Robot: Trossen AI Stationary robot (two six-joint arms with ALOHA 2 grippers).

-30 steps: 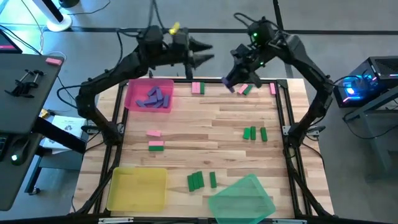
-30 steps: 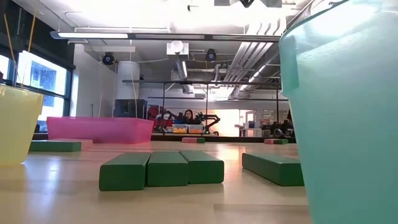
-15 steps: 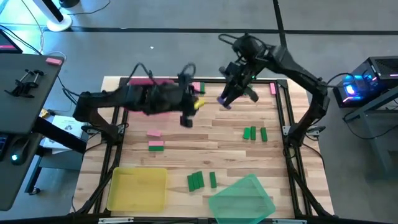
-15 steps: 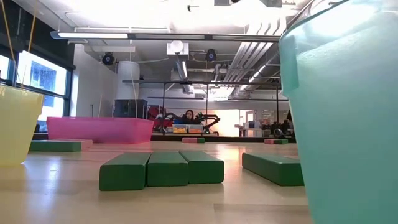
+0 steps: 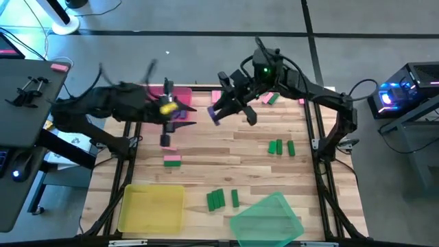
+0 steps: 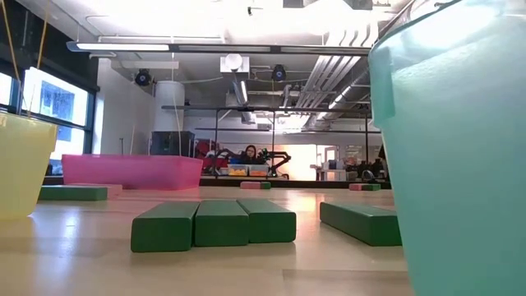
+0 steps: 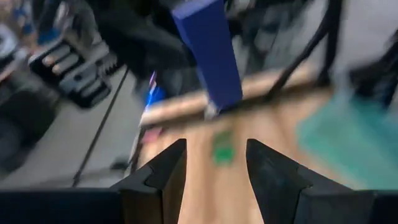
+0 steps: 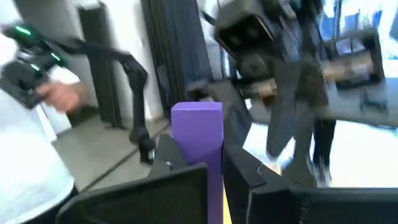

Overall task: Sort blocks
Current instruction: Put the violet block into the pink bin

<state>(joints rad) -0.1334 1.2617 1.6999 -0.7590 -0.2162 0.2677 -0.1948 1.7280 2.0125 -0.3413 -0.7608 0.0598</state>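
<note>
One purple block (image 8: 198, 134) is clamped upright between the fingers of the right gripper (image 5: 218, 115), held in the air over the far middle of the table (image 5: 226, 147), near the pink tray (image 5: 180, 97). The left gripper (image 7: 214, 163) is over the table beside that tray, its fingers apart and empty. Green blocks (image 5: 281, 147) and a pink block (image 5: 217, 95) lie loose on the wood. Step in hand, as judged: bringing purple to the left gripper for a handover. Next move calls for closing the left gripper on the block, then release by the right.

Right end effector (image 5: 218, 116) clamped; left end effector (image 7: 214, 163) parted, empty.
</note>
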